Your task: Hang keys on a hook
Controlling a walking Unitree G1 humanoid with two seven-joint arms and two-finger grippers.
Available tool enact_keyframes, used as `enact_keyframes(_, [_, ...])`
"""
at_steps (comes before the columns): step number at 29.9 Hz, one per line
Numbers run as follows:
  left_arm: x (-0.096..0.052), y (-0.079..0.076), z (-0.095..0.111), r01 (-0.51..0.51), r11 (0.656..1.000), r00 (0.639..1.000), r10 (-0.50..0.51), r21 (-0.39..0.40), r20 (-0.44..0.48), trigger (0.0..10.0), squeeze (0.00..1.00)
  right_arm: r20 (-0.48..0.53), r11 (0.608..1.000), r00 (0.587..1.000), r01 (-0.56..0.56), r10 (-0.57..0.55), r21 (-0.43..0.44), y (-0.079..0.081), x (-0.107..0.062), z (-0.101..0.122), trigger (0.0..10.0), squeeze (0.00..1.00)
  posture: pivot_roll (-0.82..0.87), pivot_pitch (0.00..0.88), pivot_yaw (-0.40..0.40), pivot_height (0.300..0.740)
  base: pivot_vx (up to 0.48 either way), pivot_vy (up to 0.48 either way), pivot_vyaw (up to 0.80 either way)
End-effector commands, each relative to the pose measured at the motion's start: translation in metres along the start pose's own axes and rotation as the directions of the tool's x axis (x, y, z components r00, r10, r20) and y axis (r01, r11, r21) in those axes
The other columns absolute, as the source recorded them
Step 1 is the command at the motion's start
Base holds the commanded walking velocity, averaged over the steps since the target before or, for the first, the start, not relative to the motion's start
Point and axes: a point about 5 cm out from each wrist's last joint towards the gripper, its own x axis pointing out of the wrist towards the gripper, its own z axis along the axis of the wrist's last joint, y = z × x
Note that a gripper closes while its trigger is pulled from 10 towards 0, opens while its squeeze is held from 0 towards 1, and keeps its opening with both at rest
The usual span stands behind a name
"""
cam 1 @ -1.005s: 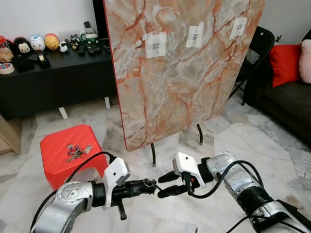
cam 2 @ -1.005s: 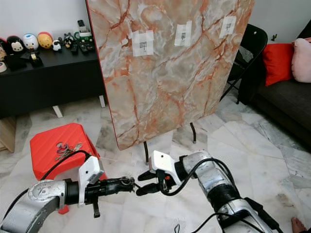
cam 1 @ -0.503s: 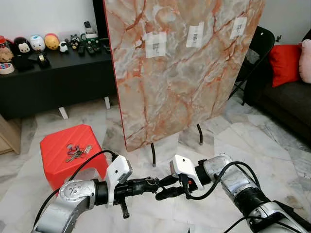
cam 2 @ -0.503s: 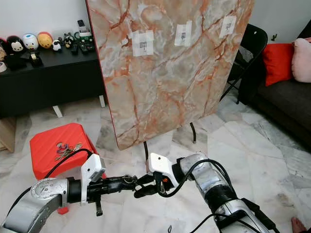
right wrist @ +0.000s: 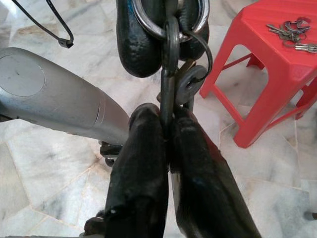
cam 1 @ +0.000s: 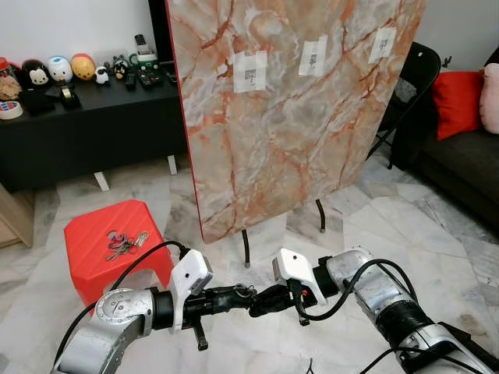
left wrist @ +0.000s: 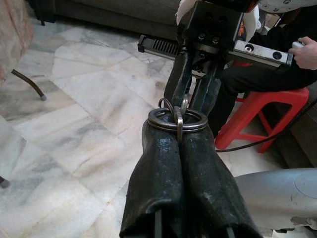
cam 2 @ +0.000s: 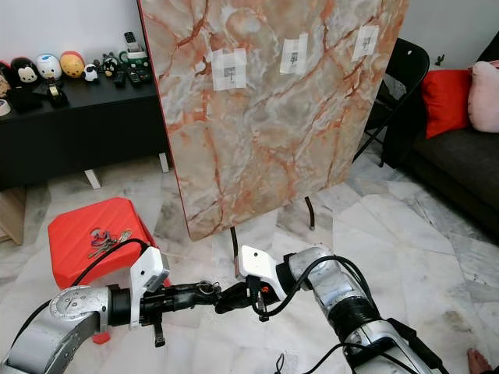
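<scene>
Low in front of me, my left gripper (cam 1: 242,294) and right gripper (cam 1: 263,299) meet tip to tip above the floor. The left one is shut on a metal key ring (left wrist: 177,119) with a key hanging from it. In the right wrist view, the right gripper (right wrist: 166,118) is shut on the same keys (right wrist: 171,59), just below the left fingers (right wrist: 141,47). A second bunch of keys (cam 1: 125,243) lies on the red stool (cam 1: 97,261). Small hooks on white patches (cam 1: 249,72) sit high on the upright marble-patterned board (cam 1: 288,132).
A black cabinet (cam 1: 86,132) with toys stands at the back left. A dark sofa (cam 1: 468,164) with a red cushion and a black folding chair (cam 1: 409,86) are at the right. The board's thin legs (cam 1: 245,249) stand just beyond the grippers. A seated person (left wrist: 277,69) appears in the left wrist view.
My right gripper was open and apart from the left one; it has moved left to the left gripper's tips and shut on the keys. The left arm barely moved.
</scene>
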Motion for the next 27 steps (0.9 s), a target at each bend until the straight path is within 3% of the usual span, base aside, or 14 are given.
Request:
enact_keyframes(1, [0.0034,0.0001,0.0061,0.013,1.000,1.000,-0.013,0.025,0.008,10.0,0.00,-0.006,1.000,1.000,-0.010,0.010,0.000,-0.0013,-0.0005,0.0021,0.0,0.00,0.10,0.000,-0.088,0.740,0.000,0.000,0.00])
enact_keyframes(15, [0.0045,0.0032,0.0035,-0.014,1.000,1.000,0.014,0.019,-0.004,10.0,0.00,0.000,1.000,1.000,-0.018,0.018,0.002,-0.0011,-0.0002,0.0036,0.0,0.00,0.10,0.000,-0.088,0.740,0.000,0.000,0.00])
enact_keyframes(16, [0.0045,0.0031,0.0027,-0.011,1.000,1.000,0.011,0.020,-0.008,10.0,0.80,0.000,1.000,1.000,-0.018,0.018,0.002,-0.0012,-0.0003,0.0037,0.0,0.00,0.10,0.000,-0.089,0.740,0.000,0.000,0.00])
enact_keyframes(17, [0.0042,0.0031,0.0007,-0.009,1.000,1.000,0.009,0.019,-0.024,10.0,1.00,-0.001,1.000,1.000,-0.017,0.017,0.001,-0.0013,-0.0004,0.0039,0.0,0.00,0.10,0.000,-0.089,0.740,0.000,0.000,0.00])
enact_keyframes(27, [0.0037,0.0044,-0.0023,-0.017,1.000,0.999,0.017,0.009,-0.040,10.0,1.00,-0.006,1.000,1.000,-0.020,0.020,0.002,-0.0014,-0.0010,0.0039,0.0,0.00,0.10,0.000,-0.091,0.740,0.000,0.000,0.00])
